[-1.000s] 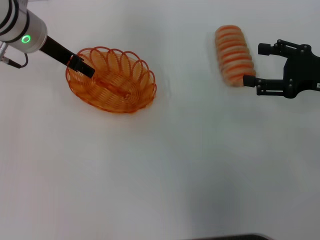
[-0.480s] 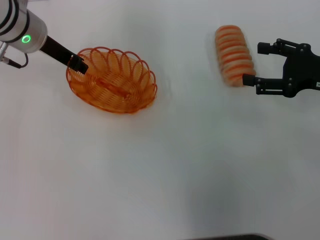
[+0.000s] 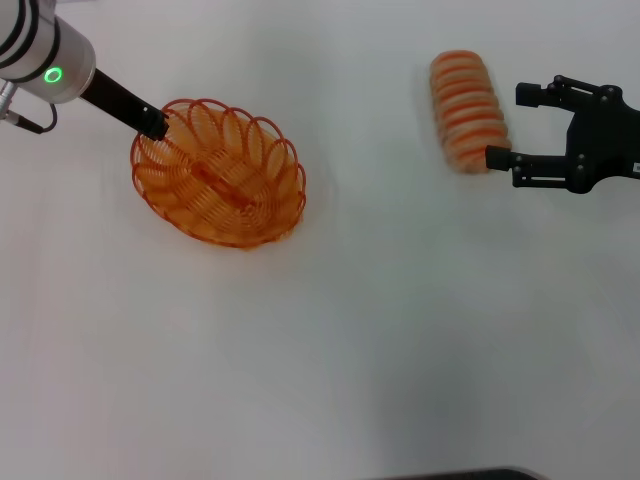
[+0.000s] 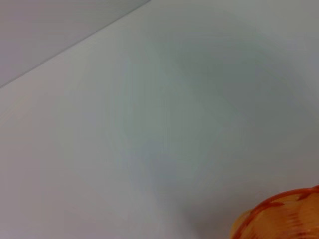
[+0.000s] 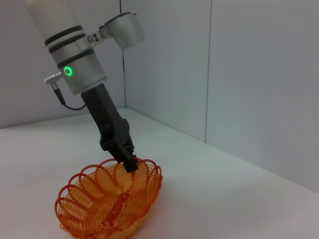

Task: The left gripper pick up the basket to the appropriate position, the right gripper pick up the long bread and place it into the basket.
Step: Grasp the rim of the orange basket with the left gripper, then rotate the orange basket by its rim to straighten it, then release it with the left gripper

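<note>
White tabletop (image 3: 330, 350) fills the head view; grey wall panels (image 5: 249, 74) stand behind it in the right wrist view.

Left gripper (image 3: 155, 124) reaches in from the far left on its silver arm with the green ring, fingertips pinched closed on the far-left scalloped rim of the basket (image 3: 220, 172). Right wrist view confirms: left gripper (image 5: 128, 162) comes down steeply and clamps a rim loop, basket (image 5: 107, 199) tilted, the gripped end raised off the table. Basket holds nothing. Left wrist view shows only bare table and a sliver of the basket (image 4: 279, 219) at the corner; own fingers not seen there.

Long bread (image 3: 468, 110) lies on the table at the far right, well apart from the basket, long axis running roughly away from the robot.

Right gripper (image 3: 503, 125) sits just right of the loaf, fingers spread wide apart, gripping nothing. One fingertip (image 3: 496, 158) is above the near end of the bread; the other finger (image 3: 530, 96) is clear of the loaf, off to its right.
</note>
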